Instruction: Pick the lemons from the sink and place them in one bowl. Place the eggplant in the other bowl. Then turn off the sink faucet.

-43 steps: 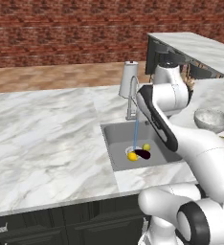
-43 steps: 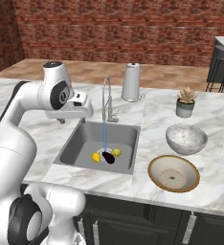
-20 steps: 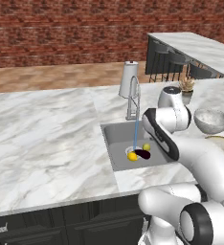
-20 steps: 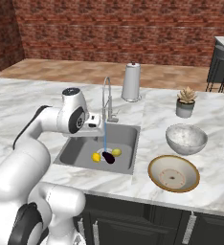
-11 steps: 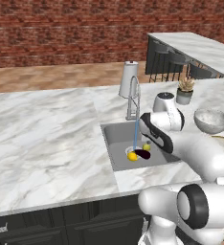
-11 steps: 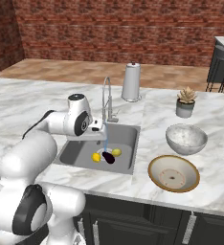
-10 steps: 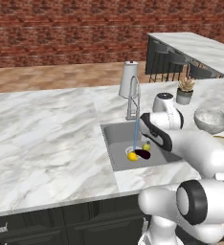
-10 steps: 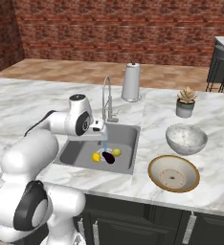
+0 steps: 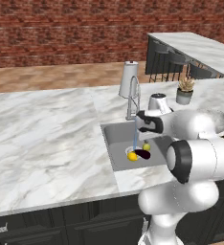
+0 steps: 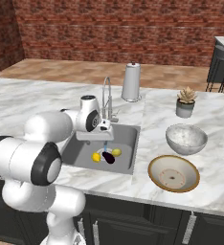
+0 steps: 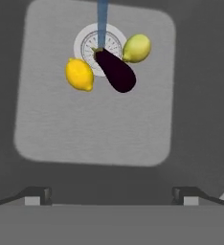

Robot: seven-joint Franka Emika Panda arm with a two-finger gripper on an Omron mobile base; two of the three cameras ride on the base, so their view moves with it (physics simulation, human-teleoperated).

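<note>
In the left base view the gripper (image 9: 143, 125) hangs over the sink (image 9: 115, 136), close by the faucet (image 9: 132, 99), whose thin stream of water (image 9: 135, 136) falls to the drain; the bright lemon (image 9: 132, 156), the greenish lemon (image 9: 146, 147) and the eggplant (image 9: 142, 153) lie bunched around the drain. The arm has swung down from high above the worktop (image 9: 42, 139) since two seconds ago. In the right base view the gripper (image 10: 105, 126) sits over the far edge of the sink (image 10: 78, 148), and the deep stone bowl (image 10: 186, 139) and the shallow wooden bowl (image 10: 173, 173) wait on the worktop to the right of the sink, both without fruit; the fruit has not shifted from earlier. In the hand view the fingers (image 11: 38, 194) stand wide apart, holding nothing, with the bright lemon (image 11: 79, 74) just beside the drain ring (image 11: 85, 45) and apart from the eggplant (image 11: 115, 71), which touches the greenish lemon (image 11: 136, 48). The bright lemon looks the better first pick: the hand should centre over it, straddle its narrow width, and descend clear of the eggplant.
</note>
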